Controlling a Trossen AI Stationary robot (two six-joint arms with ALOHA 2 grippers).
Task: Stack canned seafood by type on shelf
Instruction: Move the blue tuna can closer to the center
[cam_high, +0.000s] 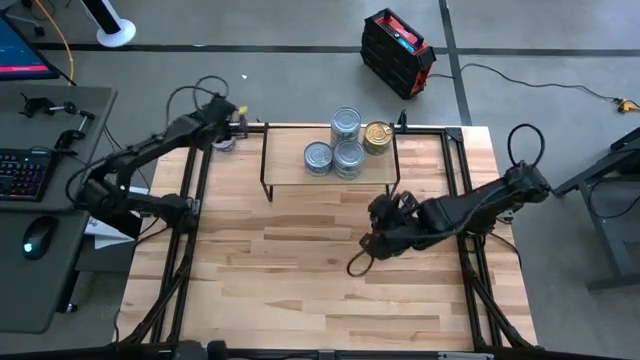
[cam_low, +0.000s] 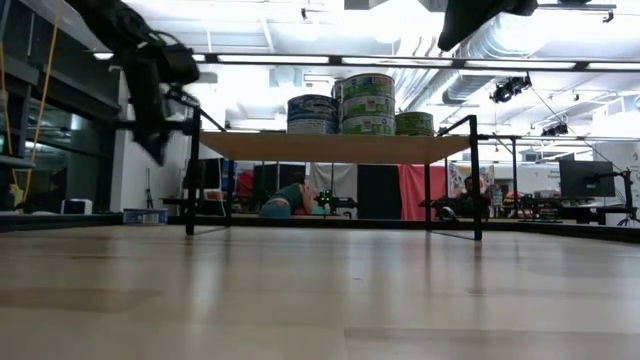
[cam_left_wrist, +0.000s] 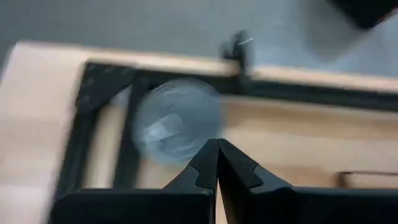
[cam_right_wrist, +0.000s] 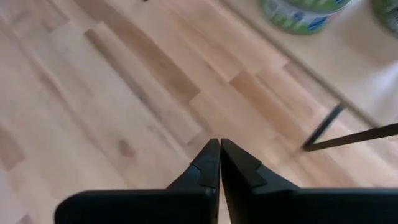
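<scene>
**Operator:** Looking at the high view first: what is standing where?

**Technician:** Tins (cam_high: 345, 143) are sitting grouped on the shelf (cam_high: 290, 180), the gold tin (cam_high: 377, 137) beside them. One more tin (cam_high: 224, 143) is lying off the shelf, at the table's far left corner, under the left gripper (cam_high: 232, 120). The right gripper (cam_high: 372, 248) is hanging over bare table near the shelf's front.

**Operator:** And the low view?

**Technician:** It is showing stacks (cam_low: 367, 103) sitting close together; a careless approach is likely to be knocking a neighbour over.

**Operator:** Left wrist view?

**Technician:** Its fingers (cam_left_wrist: 208, 168) are pressing together, empty, above the stray tin (cam_left_wrist: 176, 119). Descending like this risks striking the lid rather than straddling it.

**Operator:** Right wrist view?

**Technician:** Its fingers (cam_right_wrist: 211, 165) are likewise meeting, gripping nothing. The shelf leg (cam_right_wrist: 323, 127) is standing near; swinging across risks snagging it.
</scene>
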